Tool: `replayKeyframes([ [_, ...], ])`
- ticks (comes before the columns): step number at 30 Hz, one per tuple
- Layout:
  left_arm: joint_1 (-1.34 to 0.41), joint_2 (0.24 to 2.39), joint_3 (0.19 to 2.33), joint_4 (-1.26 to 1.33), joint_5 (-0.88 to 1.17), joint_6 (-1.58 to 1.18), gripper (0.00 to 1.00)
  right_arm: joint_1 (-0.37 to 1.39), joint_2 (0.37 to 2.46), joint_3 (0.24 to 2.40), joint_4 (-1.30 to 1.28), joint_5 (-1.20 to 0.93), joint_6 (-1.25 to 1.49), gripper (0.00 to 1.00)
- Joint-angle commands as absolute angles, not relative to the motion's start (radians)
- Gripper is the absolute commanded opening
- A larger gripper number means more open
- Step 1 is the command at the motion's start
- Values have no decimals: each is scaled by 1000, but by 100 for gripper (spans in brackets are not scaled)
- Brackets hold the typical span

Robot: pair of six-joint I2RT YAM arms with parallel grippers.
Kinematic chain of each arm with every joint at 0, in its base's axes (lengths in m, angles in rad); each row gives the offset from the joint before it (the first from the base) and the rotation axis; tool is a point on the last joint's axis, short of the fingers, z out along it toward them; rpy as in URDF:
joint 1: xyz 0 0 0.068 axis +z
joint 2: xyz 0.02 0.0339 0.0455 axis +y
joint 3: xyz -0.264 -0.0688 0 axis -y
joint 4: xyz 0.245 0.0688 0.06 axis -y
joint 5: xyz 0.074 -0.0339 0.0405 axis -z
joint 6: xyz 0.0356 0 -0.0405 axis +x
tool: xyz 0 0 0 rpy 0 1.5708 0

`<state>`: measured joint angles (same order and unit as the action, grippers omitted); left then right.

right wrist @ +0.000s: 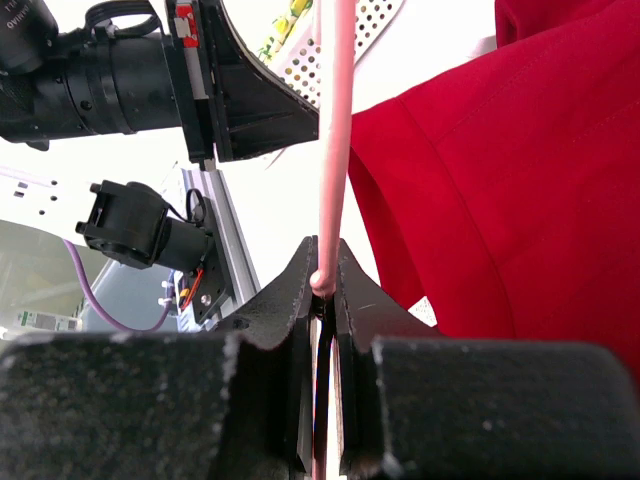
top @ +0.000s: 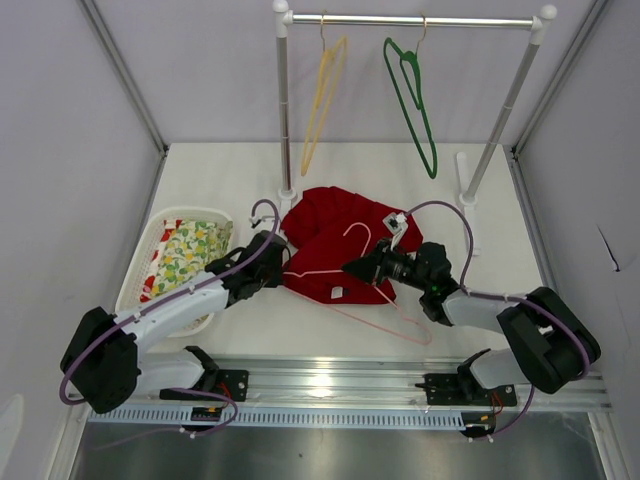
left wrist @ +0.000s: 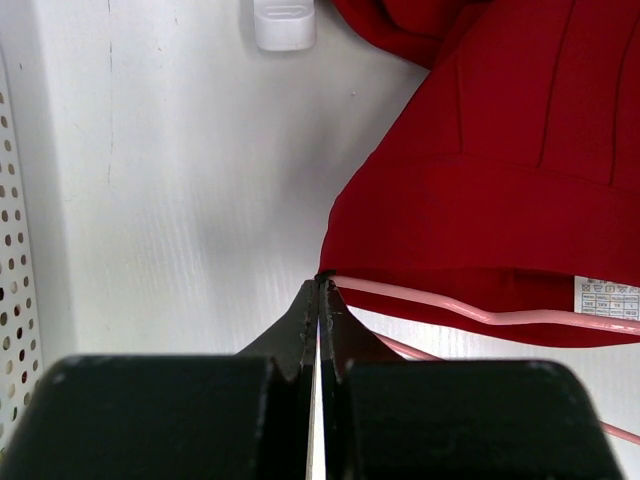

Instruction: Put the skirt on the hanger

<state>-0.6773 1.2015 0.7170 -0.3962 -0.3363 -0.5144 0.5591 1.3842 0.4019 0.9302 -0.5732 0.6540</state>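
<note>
The red skirt (top: 335, 225) lies bunched at the table's middle. The pale pink hanger (top: 385, 312) is held up partly over it, hook above the cloth, one corner pointing front right. My left gripper (top: 283, 264) is at the skirt's left edge. In the left wrist view it (left wrist: 322, 281) is shut, and the skirt's (left wrist: 500, 170) hem corner comes to a point at its tips, right where the hanger's (left wrist: 470, 313) corner is. My right gripper (top: 352, 268) is shut on the hanger's wire (right wrist: 335, 120), which stands between its tips (right wrist: 325, 272) beside the skirt (right wrist: 500, 180).
A white basket (top: 135, 280) with a yellow-green floral cloth (top: 190, 250) stands at the left; its wall (left wrist: 10, 250) shows beside my left gripper. A rack (top: 284, 110) at the back carries a yellow hanger (top: 322, 100) and a green hanger (top: 415, 105). Its foot (left wrist: 283, 22) is near.
</note>
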Motion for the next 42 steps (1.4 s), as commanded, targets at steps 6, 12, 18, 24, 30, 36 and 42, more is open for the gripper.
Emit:
replayKeyframes([
  [6,-669,1206,756,-382,-324,-508,0,568,1404,459,1012,-549,657,0],
  [12,-669,1192,741,-367,-290,-509,0,568,1462,463,1083,-538,680,0],
  [18,-669,1192,735,-364,-273,-506,0,568,1516,488,1121,-542,706,0],
  [24,-669,1197,730,-359,-270,-508,0,574,1523,496,1132,-511,715,0],
  [30,-669,1186,709,-365,-291,-512,0,565,1526,474,1186,-505,738,0],
  [36,-669,1172,692,-373,-294,-517,0,551,1563,466,1267,-517,785,0],
  [42,-669,1144,683,-396,-327,-520,0,545,1563,453,1284,-506,804,0],
])
